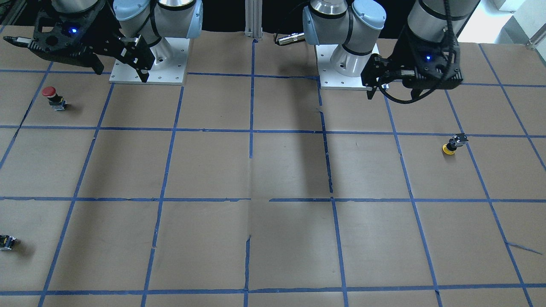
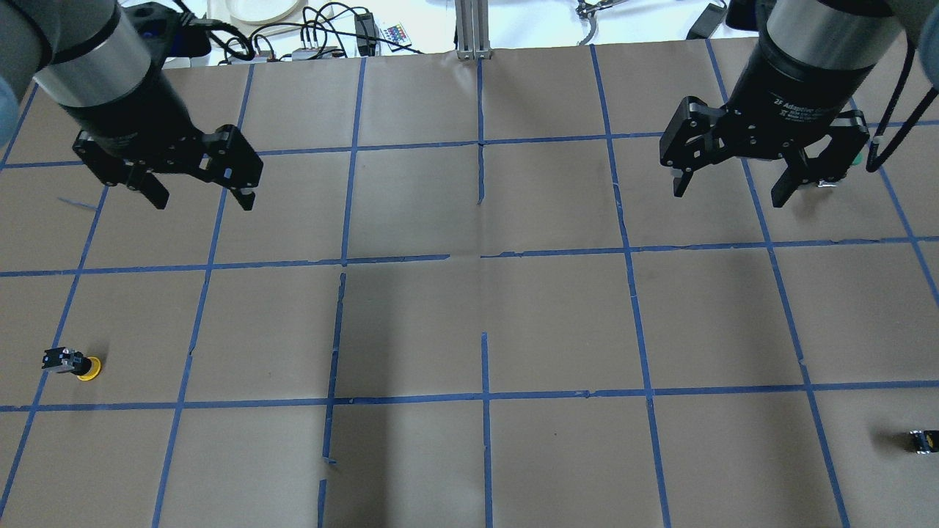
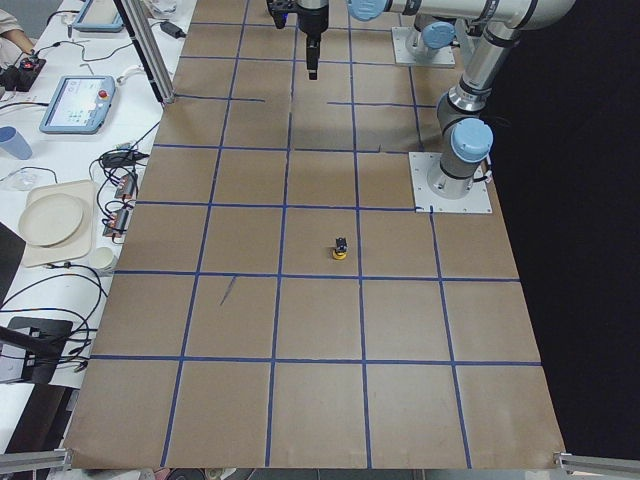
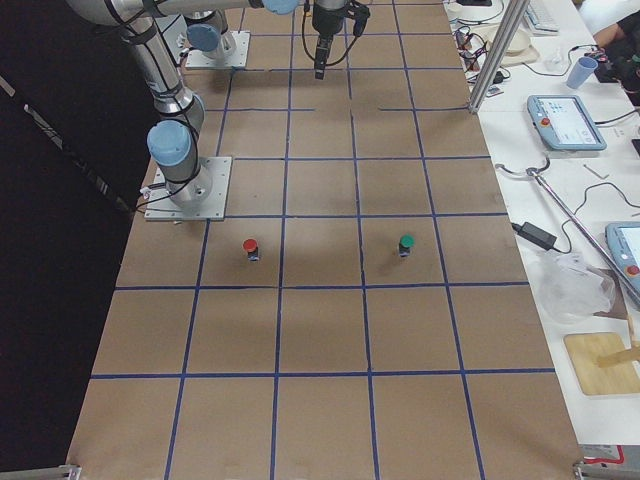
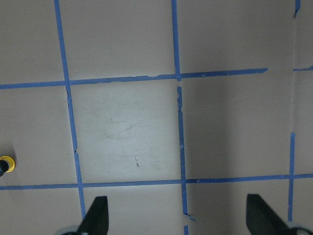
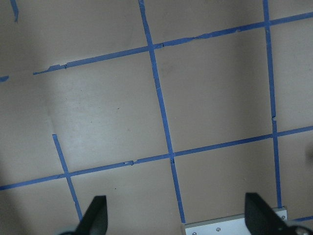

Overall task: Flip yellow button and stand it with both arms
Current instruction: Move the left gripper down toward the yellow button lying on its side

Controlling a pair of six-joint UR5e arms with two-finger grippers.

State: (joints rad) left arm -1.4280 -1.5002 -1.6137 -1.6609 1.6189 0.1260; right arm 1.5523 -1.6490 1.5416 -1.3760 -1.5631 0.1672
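Note:
The yellow button (image 1: 453,144) rests cap-down on the brown paper, with its black-and-grey body pointing up, on my left side. It also shows in the overhead view (image 2: 73,363), the exterior left view (image 3: 340,248) and at the left edge of the left wrist view (image 5: 6,164). My left gripper (image 2: 203,199) hangs open and empty above the table, well away from the button; it shows in the front view (image 1: 390,90) and its own view (image 5: 178,220). My right gripper (image 2: 730,195) is open and empty on the far side (image 1: 122,72) (image 6: 178,218).
A red-capped button (image 1: 53,97) stands on my right side near the right arm's base plate (image 1: 170,64). A green-capped button (image 4: 406,243) stands farther out. Blue tape lines grid the paper.

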